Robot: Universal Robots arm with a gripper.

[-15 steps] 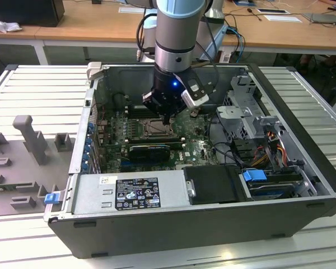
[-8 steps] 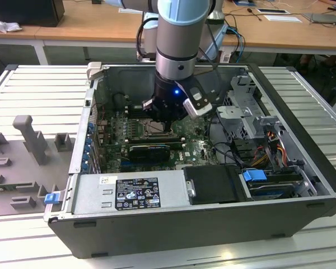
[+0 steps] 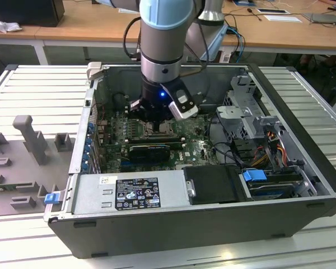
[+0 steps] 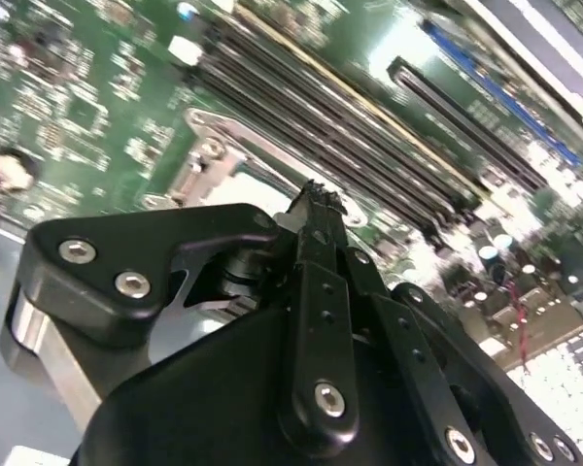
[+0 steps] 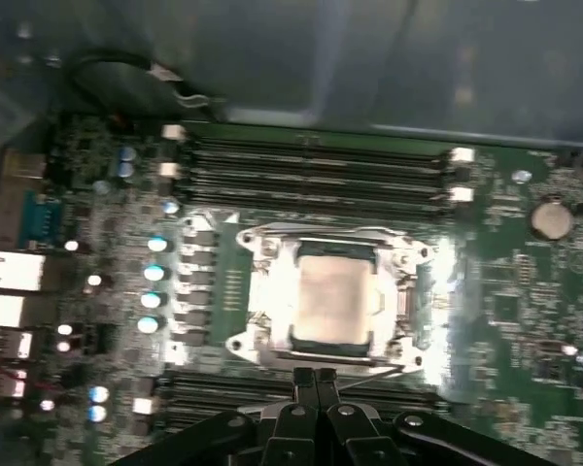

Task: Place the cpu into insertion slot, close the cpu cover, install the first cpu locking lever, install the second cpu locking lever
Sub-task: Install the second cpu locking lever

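Fingers: my gripper [image 5: 318,381] has its fingertips [image 4: 316,199] pinched together on nothing, at the near edge of the socket, low centre in the first wrist view.
Why so: I judge the clenched tips serve as a narrow pusher for the thin levers beside the frame.
Memory slots [image 5: 311,170]: long black rows across the upper middle of the first wrist view.
Cpu [image 5: 328,299]: pale silvery-beige square, seated flat in the insertion slot [image 5: 394,291], frame centre.
Cpu cover [image 5: 272,291]: grey metal frame lying down around the chip, looks shut.
Motherboard [image 3: 199,150]: green, inside the open case [image 3: 213,216], exterior view's centre.
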